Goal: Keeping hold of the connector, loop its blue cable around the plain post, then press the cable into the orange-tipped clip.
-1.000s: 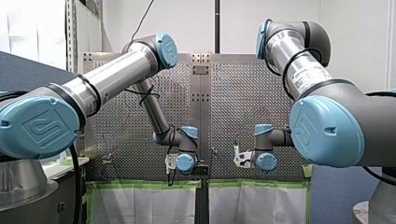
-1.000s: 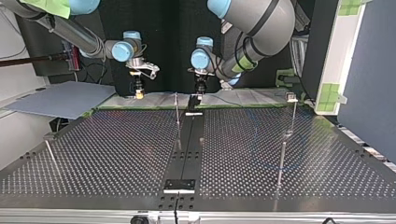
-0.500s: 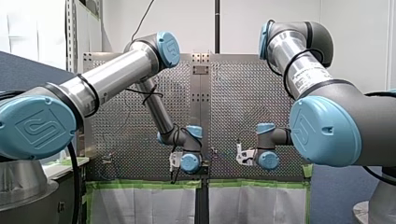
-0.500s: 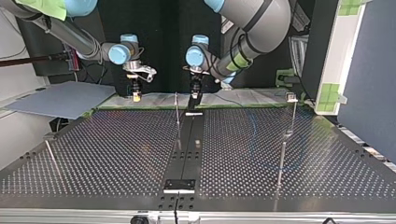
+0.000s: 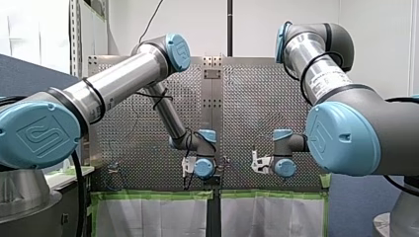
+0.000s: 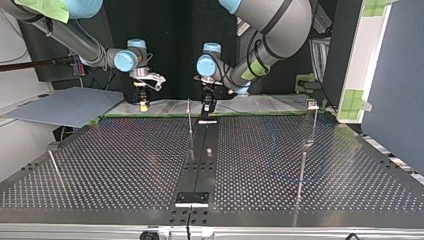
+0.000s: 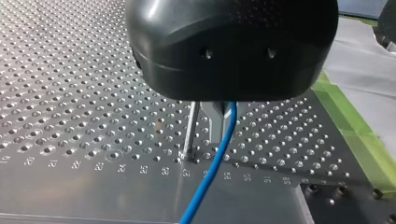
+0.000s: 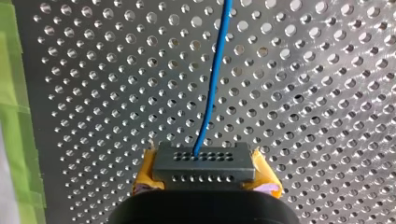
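Two yellow pads (image 8: 147, 170) of my right gripper (image 8: 204, 173) are clamped on the grey rectangular connector (image 8: 204, 161), whose face is studded with rows of small holes. The thin blue cable (image 8: 212, 88) leaves that face and runs ahead of the gripper toward one o'clock, over the perforated metal table (image 8: 327, 93). A band of green tape (image 8: 11, 116) lies beside the gripper at nine o'clock. In the left wrist view the black housing of my left gripper (image 7: 223, 123) covers most of its fingers. Only one metal finger (image 7: 215, 128) shows beneath it, so I cannot tell whether the jaws are together or apart. The cable comes out from under the housing right against that finger and slants back toward seven o'clock. The thin plain metal post (image 7: 189, 133) stands upright just beside the finger at its nine o'clock, on the side away from the cable and apart from it at its foot. In the top view, nearest the camera, a black centre strip (image 6: 200, 165) runs down the middle of the table. A bare slim rod (image 6: 301, 170) stands at four o'clock and a leaning rod (image 6: 52, 165) at nine o'clock. Farther back, at two o'clock, a post topped by a small pale clip (image 6: 311, 104) stands near the table's far edge. At twelve o'clock my left gripper hangs over the far end of the strip with the plain post close at its nine o'clock. My right gripper hangs at eleven o'clock, well apart from it, past the table's taped far edge.
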